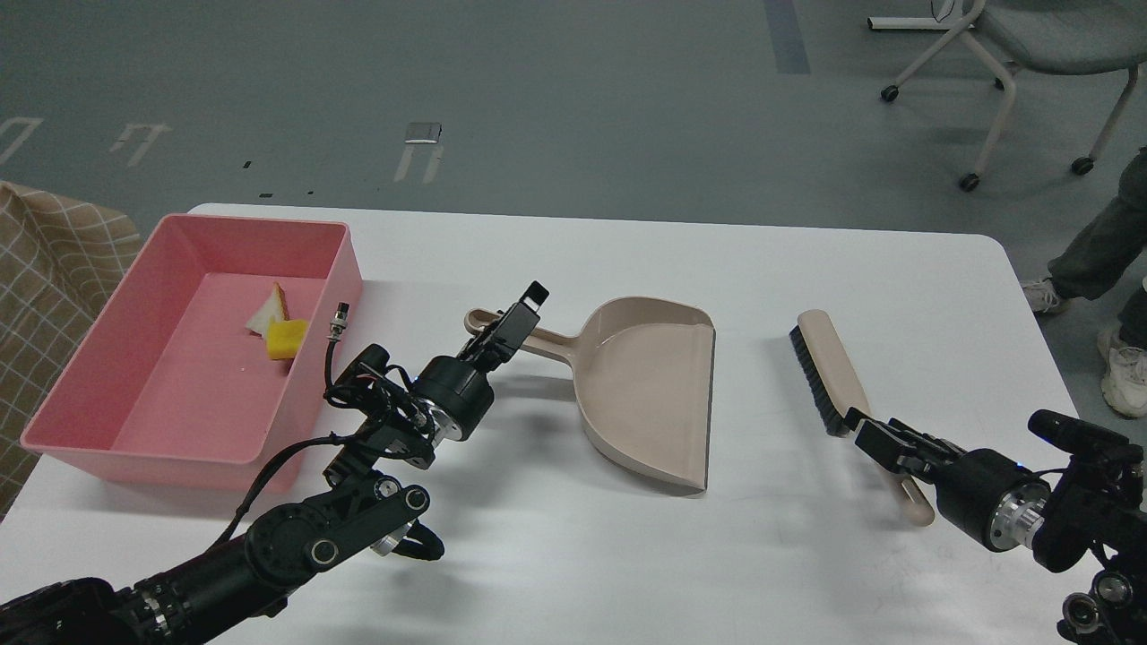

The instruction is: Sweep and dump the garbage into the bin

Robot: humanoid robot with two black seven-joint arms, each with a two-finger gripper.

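Note:
The pink bin [107,439] stands at the table's left. The garbage lies inside it near the far right wall: the white bread slice [268,310] and, touching it, the yellow sponge block [287,339]. The beige dustpan [650,394] lies on the table at centre, empty, with its handle pointing left. My left gripper [513,321] is shut on the dustpan's handle. My right gripper [874,437] is shut on the handle of the beige brush [832,363], whose black bristles face left, to the right of the dustpan.
The white table [556,555] has its right edge near the brush. A checked cloth [45,269] lies left of the bin. A wheeled chair [1030,45] and a person's legs [1098,251] are beyond the table at right.

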